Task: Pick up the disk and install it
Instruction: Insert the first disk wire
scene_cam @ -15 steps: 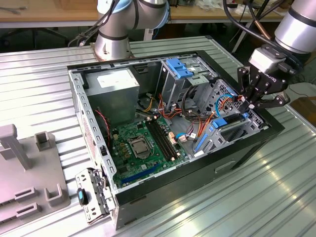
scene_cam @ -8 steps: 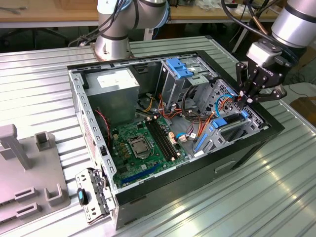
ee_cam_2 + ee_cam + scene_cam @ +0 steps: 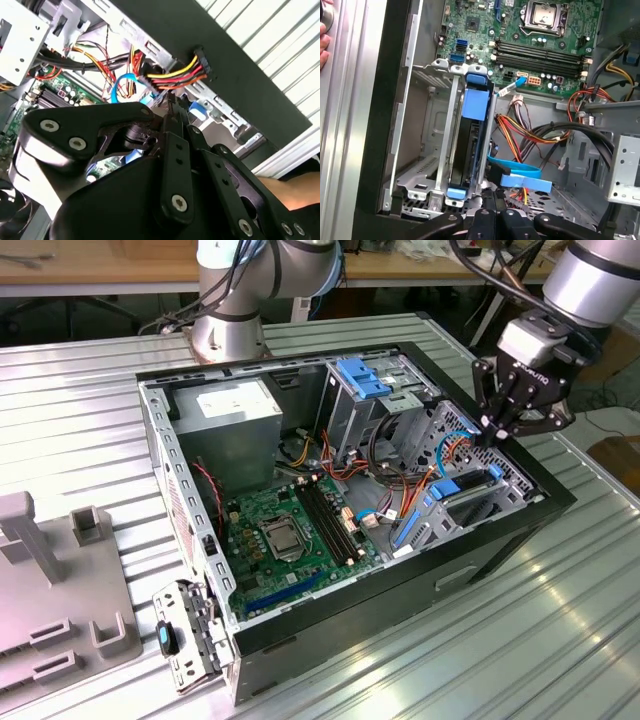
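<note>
- Grey moulded fixture (image 3: 60, 620) sits on the ribbed metal counter (image 3: 520, 640) at the exterior view's left, well apart from the arm.
- Black computer case (image 3: 400, 605) lies open on its side, with the green motherboard (image 3: 290, 530) on its floor and the grey power-supply box (image 3: 235, 415) behind that.
- Light-blue latch plate (image 3: 362, 378) tops the upper drive cage, further right.
- Disk (image 3: 475, 107) stands on edge in its bright blue carrier. It is slotted between the grey rails of the front drive cage (image 3: 427, 150), with a tab showing at each end. Nothing grips it.
- Gripper (image 3: 492, 435) hangs over that cage at the exterior view's right. In both wrist views the jaws are drawn together; whether they pinch anything cannot be told.
- Red, yellow and orange power wires (image 3: 175, 77) and a flat blue data cable (image 3: 520, 177) lie just beside the tips, near the disk's end.
</note>
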Controlling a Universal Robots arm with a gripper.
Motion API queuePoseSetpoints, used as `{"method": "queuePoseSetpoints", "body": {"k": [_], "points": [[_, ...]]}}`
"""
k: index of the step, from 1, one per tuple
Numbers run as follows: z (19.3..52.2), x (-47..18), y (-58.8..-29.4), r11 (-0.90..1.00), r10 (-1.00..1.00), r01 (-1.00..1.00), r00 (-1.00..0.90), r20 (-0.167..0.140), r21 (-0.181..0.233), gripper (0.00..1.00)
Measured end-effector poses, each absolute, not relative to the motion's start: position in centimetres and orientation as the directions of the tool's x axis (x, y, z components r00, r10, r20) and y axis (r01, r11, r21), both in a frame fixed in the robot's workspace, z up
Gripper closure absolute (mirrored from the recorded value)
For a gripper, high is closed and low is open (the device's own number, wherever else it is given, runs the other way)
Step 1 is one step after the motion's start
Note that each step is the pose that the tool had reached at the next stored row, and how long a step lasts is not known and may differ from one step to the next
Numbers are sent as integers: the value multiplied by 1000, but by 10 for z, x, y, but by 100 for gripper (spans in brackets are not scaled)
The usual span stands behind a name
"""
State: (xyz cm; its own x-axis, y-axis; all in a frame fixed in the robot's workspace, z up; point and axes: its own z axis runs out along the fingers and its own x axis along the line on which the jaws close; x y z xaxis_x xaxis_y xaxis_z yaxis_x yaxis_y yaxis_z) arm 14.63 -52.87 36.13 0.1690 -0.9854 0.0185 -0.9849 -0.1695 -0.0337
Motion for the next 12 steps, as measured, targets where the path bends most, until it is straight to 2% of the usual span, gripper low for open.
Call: {"method": "queuePoseSetpoints", "body": {"k": [12], "points": [[364,160,-517,-211,-977,-977,211,23,-33,89]]}}
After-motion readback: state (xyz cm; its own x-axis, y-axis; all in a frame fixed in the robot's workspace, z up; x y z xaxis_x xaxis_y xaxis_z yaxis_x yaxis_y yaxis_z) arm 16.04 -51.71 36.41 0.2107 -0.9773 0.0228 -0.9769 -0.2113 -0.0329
